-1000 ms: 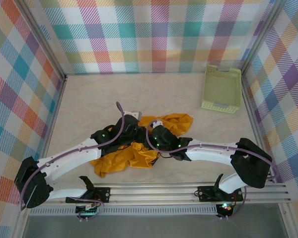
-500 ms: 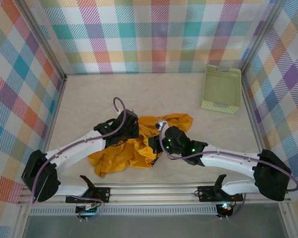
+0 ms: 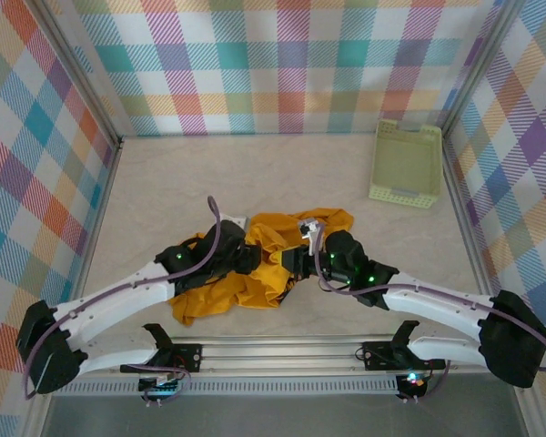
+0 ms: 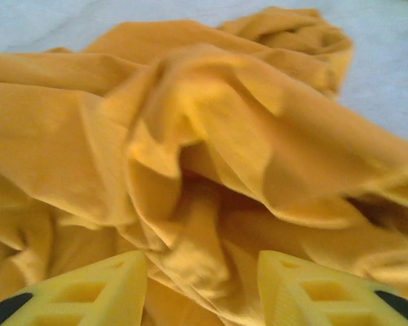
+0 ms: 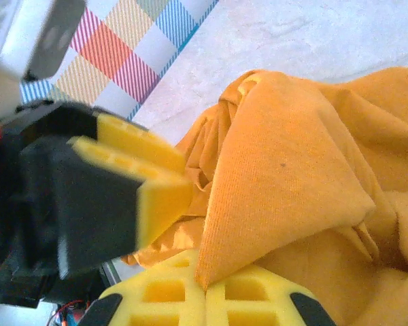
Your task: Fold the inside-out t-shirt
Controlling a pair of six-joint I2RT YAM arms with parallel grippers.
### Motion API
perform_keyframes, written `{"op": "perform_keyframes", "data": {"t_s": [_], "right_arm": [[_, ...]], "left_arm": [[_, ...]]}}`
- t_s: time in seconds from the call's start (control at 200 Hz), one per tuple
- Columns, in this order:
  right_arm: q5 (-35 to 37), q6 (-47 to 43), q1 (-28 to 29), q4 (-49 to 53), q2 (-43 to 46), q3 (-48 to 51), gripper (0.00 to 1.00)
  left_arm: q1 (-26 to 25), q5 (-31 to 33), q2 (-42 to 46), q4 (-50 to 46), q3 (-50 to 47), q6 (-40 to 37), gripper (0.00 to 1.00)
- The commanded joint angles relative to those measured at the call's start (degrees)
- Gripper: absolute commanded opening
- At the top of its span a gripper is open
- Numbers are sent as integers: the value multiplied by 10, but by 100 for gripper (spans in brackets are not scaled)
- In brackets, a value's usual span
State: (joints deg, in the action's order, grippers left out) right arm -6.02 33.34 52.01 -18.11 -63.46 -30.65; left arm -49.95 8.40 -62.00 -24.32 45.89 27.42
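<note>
The inside-out t-shirt (image 3: 220, 293) lies crumpled in a mustard heap at the table's near middle, between both arms. My left gripper (image 3: 255, 262) sits over the heap's left part. In the left wrist view it (image 4: 202, 288) is open, its yellow fingers (image 4: 102, 288) apart over a rumpled ridge of the cloth (image 4: 211, 136). My right gripper (image 3: 296, 264) comes in from the right. Its yellow pads (image 5: 170, 295) are shut on a pointed fold of the shirt (image 5: 285, 183), which rises taut out of the grip (image 5: 204, 286). The left gripper's fingers (image 5: 146, 187) stand close beside that fold.
A pale green plastic basket (image 3: 407, 164) stands at the back right, against the checked wall. Bare beige tabletop (image 3: 164, 191) stretches behind and to the left of the shirt. The arms' base rail (image 3: 282, 350) runs along the near edge.
My left gripper has opened and shifted slightly nearer over the heap. The right gripper closed on the fold and its arm drew back to the right.
</note>
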Motion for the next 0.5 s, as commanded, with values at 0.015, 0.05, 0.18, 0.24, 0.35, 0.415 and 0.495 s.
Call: {"op": "perform_keyframes", "data": {"t_s": [0.015, 0.05, 0.18, 0.24, 0.35, 0.415, 0.495], "right_arm": [[-30, -12, -2, -22, 13, 8, 0], [-32, -13, -2, -21, 13, 8, 0], [-39, -14, -1, -26, 12, 12, 0], [-41, -14, 0, -29, 13, 15, 0], [-45, -16, -1, -38, 15, 24, 0], [-44, -17, -1, -41, 16, 29, 0], [-44, -18, -1, -42, 17, 31, 0]], "left_arm": [[-9, -57, 4, 71, -31, -15, 51], [-8, -68, -1, 79, -33, -11, 51], [-8, -57, -31, 119, -24, 10, 50], [-8, -44, -38, 132, -25, 22, 47], [-8, -47, -35, 185, -43, 47, 49], [-8, -48, -48, 188, -38, 52, 48], [-9, -52, -64, 189, -32, 55, 45]]}}
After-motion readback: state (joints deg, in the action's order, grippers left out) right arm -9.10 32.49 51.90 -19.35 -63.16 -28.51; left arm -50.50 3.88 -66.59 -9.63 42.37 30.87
